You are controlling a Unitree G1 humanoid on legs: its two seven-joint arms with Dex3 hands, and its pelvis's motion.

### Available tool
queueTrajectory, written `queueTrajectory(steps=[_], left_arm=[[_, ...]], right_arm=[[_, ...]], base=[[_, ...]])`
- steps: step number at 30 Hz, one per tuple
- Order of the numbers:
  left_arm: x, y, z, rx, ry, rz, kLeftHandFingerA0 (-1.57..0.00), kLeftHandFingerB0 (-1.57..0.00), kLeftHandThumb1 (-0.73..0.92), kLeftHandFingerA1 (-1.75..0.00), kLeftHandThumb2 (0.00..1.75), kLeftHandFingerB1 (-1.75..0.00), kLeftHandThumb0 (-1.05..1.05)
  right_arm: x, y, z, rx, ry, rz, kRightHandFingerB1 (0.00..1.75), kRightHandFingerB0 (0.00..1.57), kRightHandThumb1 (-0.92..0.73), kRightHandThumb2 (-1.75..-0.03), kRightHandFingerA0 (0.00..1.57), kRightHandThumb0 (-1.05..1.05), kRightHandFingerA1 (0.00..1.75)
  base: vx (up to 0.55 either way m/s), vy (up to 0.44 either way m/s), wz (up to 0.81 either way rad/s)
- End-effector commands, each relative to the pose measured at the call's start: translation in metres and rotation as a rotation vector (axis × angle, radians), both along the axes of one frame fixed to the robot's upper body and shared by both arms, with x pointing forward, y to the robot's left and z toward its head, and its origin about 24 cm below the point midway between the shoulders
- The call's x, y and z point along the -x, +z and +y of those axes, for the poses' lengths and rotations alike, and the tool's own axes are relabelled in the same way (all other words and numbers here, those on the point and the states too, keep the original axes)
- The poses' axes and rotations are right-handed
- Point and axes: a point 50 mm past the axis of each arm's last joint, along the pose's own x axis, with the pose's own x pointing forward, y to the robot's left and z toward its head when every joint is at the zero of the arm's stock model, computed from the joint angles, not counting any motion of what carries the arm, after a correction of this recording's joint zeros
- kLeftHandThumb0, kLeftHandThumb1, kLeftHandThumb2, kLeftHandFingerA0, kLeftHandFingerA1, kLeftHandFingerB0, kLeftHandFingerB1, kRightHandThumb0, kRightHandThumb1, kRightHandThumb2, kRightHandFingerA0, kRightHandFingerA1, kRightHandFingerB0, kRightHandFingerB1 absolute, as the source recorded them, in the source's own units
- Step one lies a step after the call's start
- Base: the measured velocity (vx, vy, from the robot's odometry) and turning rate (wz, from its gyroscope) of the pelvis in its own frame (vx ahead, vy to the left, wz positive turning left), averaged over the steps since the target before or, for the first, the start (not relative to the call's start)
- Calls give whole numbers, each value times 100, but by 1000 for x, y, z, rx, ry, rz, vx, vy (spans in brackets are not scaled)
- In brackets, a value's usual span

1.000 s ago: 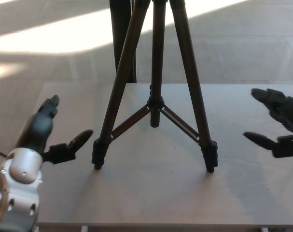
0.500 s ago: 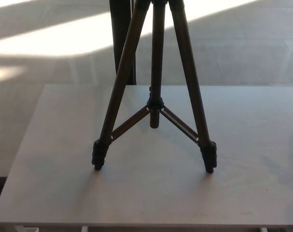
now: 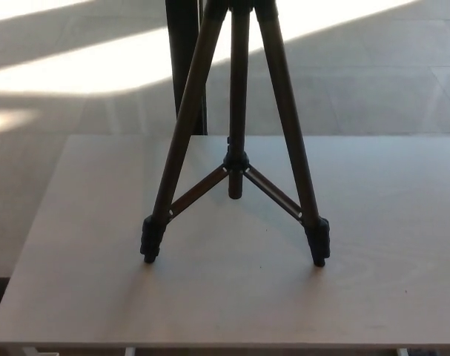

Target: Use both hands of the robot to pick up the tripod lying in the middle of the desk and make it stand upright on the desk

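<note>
In your head view, the tripod (image 3: 236,126) stands upright on the desk (image 3: 76,297), its legs spread. Two front feet rest on the pale wooden top, one left of centre, one right; the third leg runs back behind the centre column, where braces join the legs. Its top is cut off by the frame's upper edge. Neither robot hand shows, so you cannot see their state. Sunlit floor (image 3: 84,67) lies beyond the desk.

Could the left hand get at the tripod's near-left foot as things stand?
Probably yes. The tripod stands upright on the desk, and nothing lies on the desk beside its near-left foot. The left hand itself is out of view, though.
</note>
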Motion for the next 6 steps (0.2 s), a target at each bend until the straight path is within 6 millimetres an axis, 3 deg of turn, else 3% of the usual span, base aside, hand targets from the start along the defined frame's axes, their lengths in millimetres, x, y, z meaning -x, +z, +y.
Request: queueTrajectory(steps=[1, 3, 4, 5, 6], left_arm=[[179, -13, -16, 119, 519, 13, 0, -7, 86, -67, 65, -58, -71], [187, -19, -22, 126, 512, 84, -7, -5, 86, -74, 73, -59, -74], [187, -20, -26, 155, 483, 115, -9, -7, 54, -59, 112, -58, -39], [187, -22, -28, 172, 468, 118, -19, -9, 86, -75, 65, -59, -74], [187, -22, -28, 172, 468, 118, -19, -9, 86, -75, 65, -59, -74]], right_arm=[[156, -71, -19, 36, -838, -232, 42, 10, -58, -98, 0, -79, 37], [157, -82, -8, -43, -795, -256, 37, 6, -59, -98, 0, -84, 21], [159, -92, -1, -96, -790, -241, 41, 7, -56, -95, 4, -80, 51], [160, -97, 3, -132, -780, -237, 33, 10, -58, -98, 1, -81, 40], [160, -97, 3, -132, -780, -237, 33, 10, -58, -98, 1, -81, 40]], base=[[0, 0, 0], [0, 0, 0], [0, 0, 0], [0, 0, 0], [0, 0, 0]])
